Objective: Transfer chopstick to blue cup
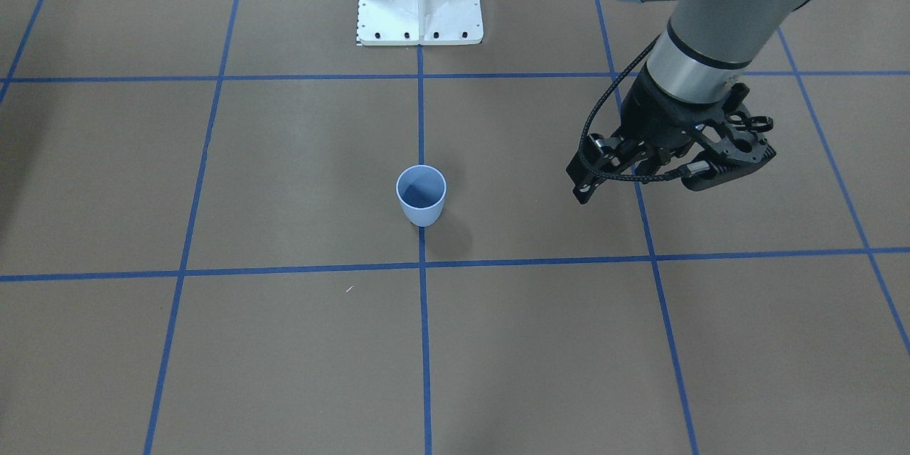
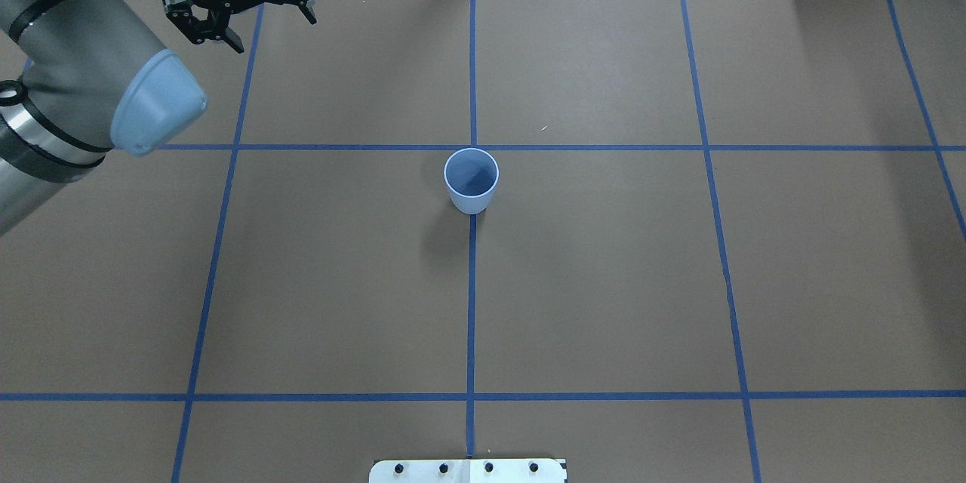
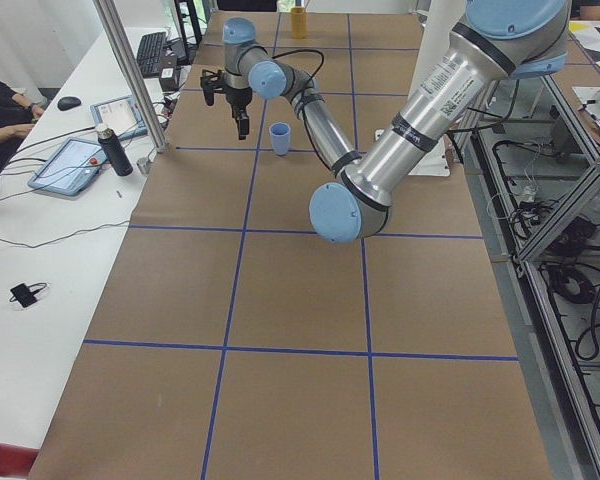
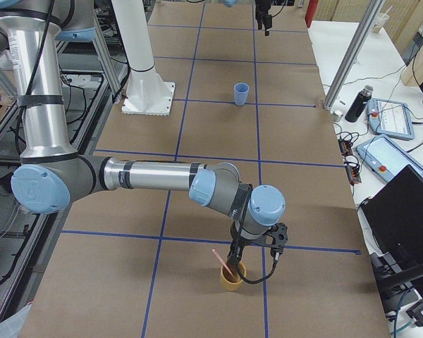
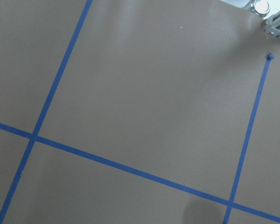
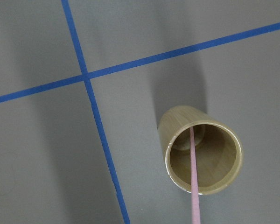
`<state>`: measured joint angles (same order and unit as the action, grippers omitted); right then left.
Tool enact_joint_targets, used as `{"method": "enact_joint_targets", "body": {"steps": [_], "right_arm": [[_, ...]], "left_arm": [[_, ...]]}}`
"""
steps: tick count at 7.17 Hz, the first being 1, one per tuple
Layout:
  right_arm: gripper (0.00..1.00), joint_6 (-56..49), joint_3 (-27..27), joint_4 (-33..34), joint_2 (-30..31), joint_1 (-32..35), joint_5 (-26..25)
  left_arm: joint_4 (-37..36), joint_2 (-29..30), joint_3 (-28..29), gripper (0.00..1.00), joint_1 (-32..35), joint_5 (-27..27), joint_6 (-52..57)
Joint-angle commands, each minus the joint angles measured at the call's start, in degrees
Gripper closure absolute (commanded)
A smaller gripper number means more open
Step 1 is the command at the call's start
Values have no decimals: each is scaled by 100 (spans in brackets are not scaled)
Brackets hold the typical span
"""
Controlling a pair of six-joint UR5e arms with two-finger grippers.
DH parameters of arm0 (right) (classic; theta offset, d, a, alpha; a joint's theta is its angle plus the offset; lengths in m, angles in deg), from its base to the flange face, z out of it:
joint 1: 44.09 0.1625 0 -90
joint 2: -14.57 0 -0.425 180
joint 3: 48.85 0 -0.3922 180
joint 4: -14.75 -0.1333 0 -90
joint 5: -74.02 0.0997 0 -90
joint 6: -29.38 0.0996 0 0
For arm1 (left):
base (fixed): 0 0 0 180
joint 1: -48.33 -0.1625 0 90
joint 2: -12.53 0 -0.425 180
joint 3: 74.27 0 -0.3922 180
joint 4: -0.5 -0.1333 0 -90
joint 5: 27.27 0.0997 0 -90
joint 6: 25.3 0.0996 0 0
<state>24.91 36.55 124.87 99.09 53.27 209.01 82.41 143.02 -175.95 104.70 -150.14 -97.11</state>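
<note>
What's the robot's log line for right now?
chopstick: in tan cup | blue cup: empty, upright | left gripper: open, empty | right gripper: above tan cup, grip unclear

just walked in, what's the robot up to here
The right gripper hangs just above a tan cup that holds the pink chopstick, which leans on the rim. Whether the gripper has hold of it cannot be told. The blue cup stands empty at mid-table, well away from there. The left gripper is open and holds nothing, off to one side.
</note>
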Motion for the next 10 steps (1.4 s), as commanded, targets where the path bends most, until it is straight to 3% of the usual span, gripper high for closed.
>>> {"method": "enact_joint_targets", "body": {"steps": [1, 3, 4, 5, 10], "right_arm": [[0, -413, -330, 0, -5, -15, 27], [3, -545, -313, 18, 135, -15, 71], [23, -624, -322, 9, 257, -15, 71], [29, -773, -331, 18, 354, -15, 89], [48, -801, 249, 545, 417, 3, 98]], "left_arm": [[0, -103, -71, 1, 32, 0, 0], [0, -121, -132, 1, 41, 0, 0], [0, -251, -316, 1, 41, 0, 0], [-8, -322, -518, 1, 58, 0, 0], [-52, -437, -818, 1, 58, 0, -9]]}}
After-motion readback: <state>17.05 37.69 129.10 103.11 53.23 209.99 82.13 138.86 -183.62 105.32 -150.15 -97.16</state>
